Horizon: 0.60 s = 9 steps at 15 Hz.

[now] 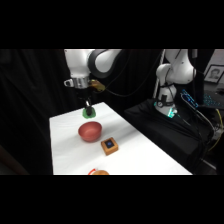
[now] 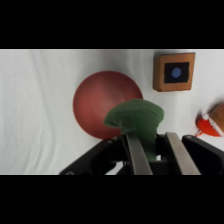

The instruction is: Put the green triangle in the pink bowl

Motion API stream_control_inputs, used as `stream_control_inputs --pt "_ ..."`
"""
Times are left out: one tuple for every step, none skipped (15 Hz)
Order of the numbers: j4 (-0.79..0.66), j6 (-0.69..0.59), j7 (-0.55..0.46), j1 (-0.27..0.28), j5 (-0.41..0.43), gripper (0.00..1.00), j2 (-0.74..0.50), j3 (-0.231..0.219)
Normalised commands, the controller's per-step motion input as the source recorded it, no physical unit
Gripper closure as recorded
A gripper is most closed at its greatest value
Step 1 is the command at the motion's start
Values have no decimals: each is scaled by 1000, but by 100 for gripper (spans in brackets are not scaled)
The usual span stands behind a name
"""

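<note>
Green triangle, a small matte wedge with soft rounded edges, is sitting clamped between the two flat metal fingers of the gripper. In the wrist view the block is hanging above the near edge of the pink bowl, overlapping its rim. In the side view the gripper is reaching down from the white arm, holding the green triangle above the worktop, just behind the pink bowl and towards the far end of the surface. How far it is lifted off the surface cannot be told.

The bowl is round, shallow and smooth, plain salmon-red inside. Near it, on the side away from the gripper, a square orange-brown block with a dark blue centre is lying flat, apart from the bowl. A red and orange object is showing only partly at the worktop's near edge. The worktop is plain white with a smooth, cloth-like look.
</note>
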Motion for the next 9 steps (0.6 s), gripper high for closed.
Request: stream_control_inputs --pt "269 12 -164 -78 198 93 261 22" --pt "263 18 -153 -76 189 93 263 25" --pt "251 32 -145 -75 179 93 254 27" --pt "239 37 -145 -78 173 93 240 32" --pt "229 41 -139 -78 163 93 229 34" --pt "220 44 -145 -82 162 93 220 39" --pt "212 53 -138 -82 154 93 215 40" --pt "206 65 -120 -77 141 93 213 37" --pt "202 75 -115 -78 137 93 212 38"
